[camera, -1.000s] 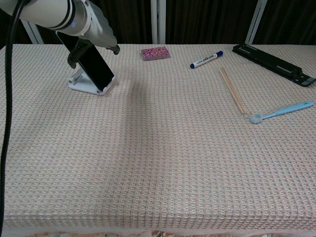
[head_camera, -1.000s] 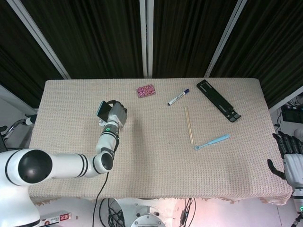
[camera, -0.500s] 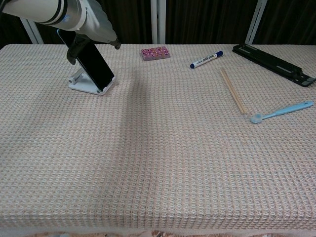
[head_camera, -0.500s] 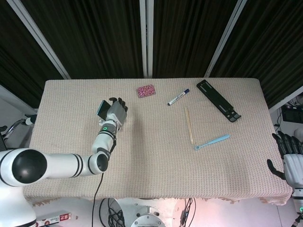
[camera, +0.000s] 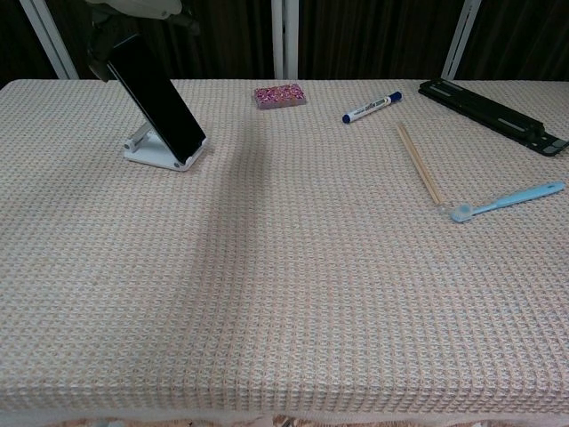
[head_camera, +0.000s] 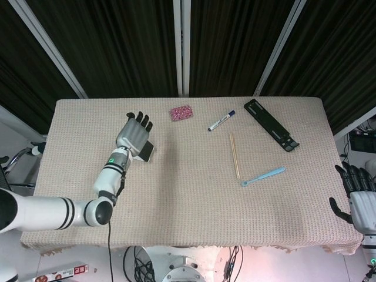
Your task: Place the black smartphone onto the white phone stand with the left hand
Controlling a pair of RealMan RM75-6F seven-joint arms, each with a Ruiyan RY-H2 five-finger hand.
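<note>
The black smartphone (camera: 156, 100) leans tilted on the white phone stand (camera: 153, 152) at the table's far left, its lower edge resting on the stand's front lip. My left hand (head_camera: 133, 136) hovers over it with fingers spread and nothing in them. In the head view it hides most of the phone and stand, so only the phone's dark lower edge and a pale corner of the stand (head_camera: 148, 153) show. The chest view shows just the left hand's underside (camera: 133, 11) above the phone's top edge. My right hand (head_camera: 355, 198) hangs off the table's right edge, fingers apart and empty.
A pink glittery case (camera: 280, 95) lies behind the stand. A blue-capped marker (camera: 372, 107), a wooden stick (camera: 420, 163), a light blue toothbrush (camera: 507, 202) and a long black folded holder (camera: 493, 116) lie on the right half of the woven tablecloth.
My left hand has let go of the phone, spread its fingers and lifted up. The phone stays leaning on the stand. The right hand barely moved.
</note>
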